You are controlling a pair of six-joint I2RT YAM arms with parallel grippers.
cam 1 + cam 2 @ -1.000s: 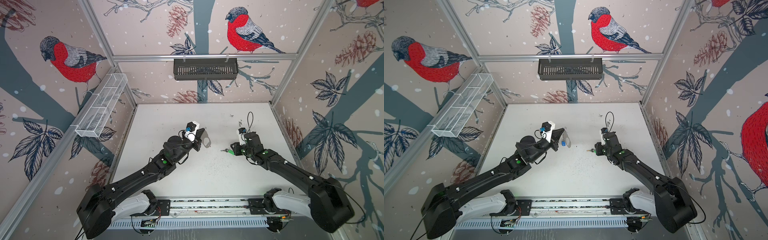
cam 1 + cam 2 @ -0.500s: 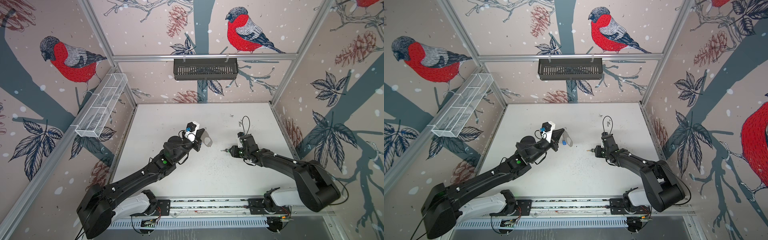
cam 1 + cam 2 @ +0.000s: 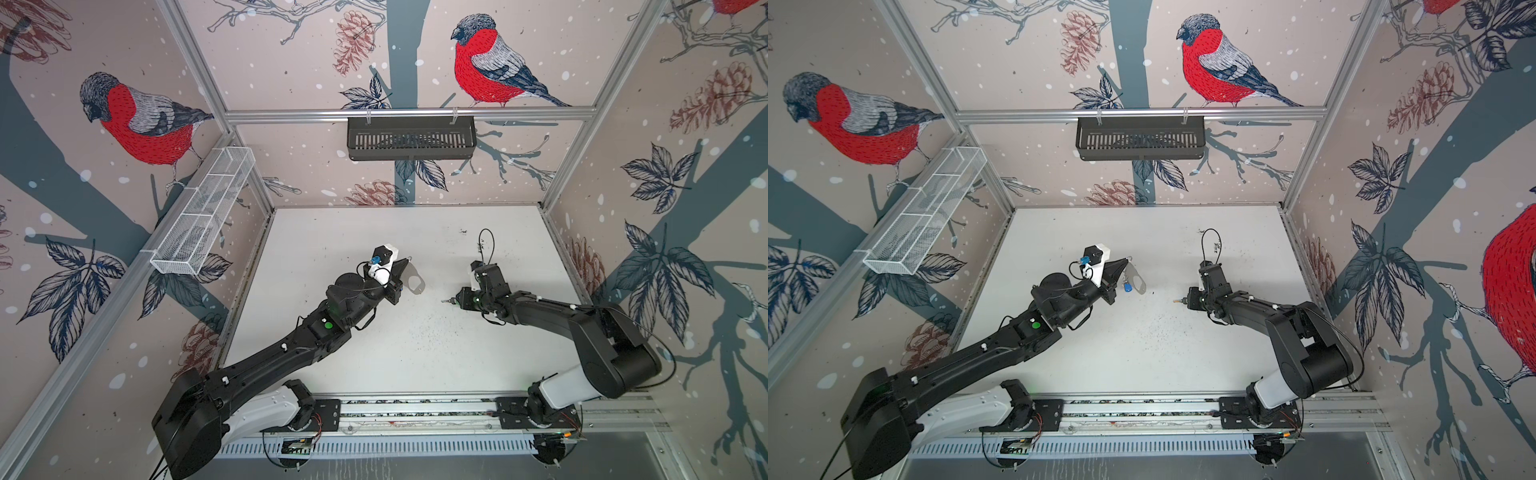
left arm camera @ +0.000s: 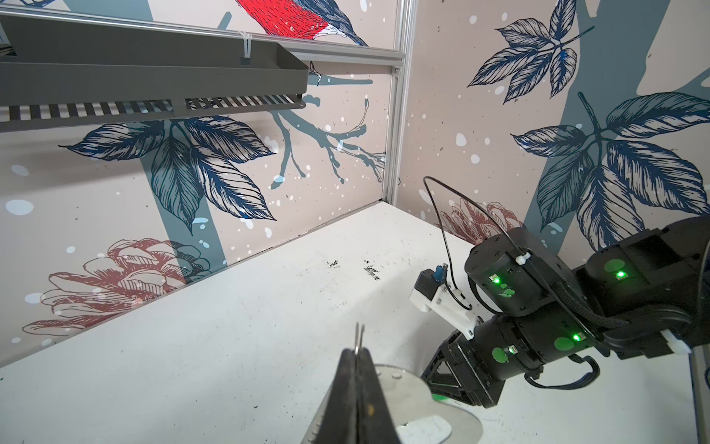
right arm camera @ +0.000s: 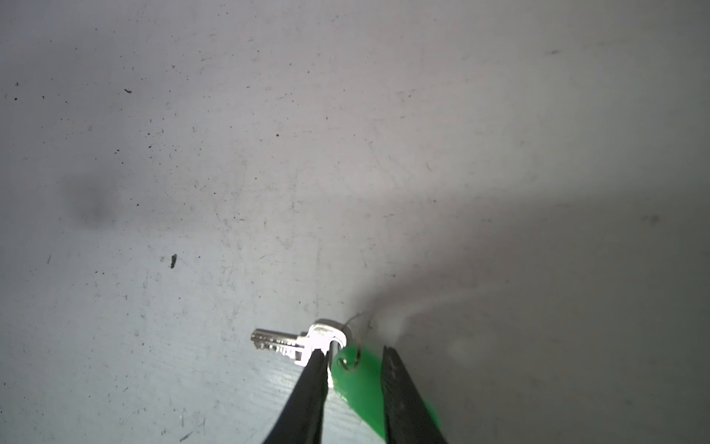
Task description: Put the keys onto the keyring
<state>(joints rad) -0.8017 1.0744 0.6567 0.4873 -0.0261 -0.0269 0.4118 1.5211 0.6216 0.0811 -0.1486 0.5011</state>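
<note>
Straddling the green tag of the green-tagged key, the right tool sits low on the tabletop; whether it grips cannot be told. The left tool is clamped on the raised keyring, with the blue-tagged key apparently hanging there. Best play: pinch the tag squarely and keep the key's small wire ring exposed.

The left arm reaches diagonally from its base toward the middle of the desk, its wrist held above the surface. The left gripper is pressed closed, pinching a thin wire ring of the keyring. The right arm stretches low toward the middle, its elbow folded near its base. The right gripper points down at the desk, jaws narrowly parted.
</note>
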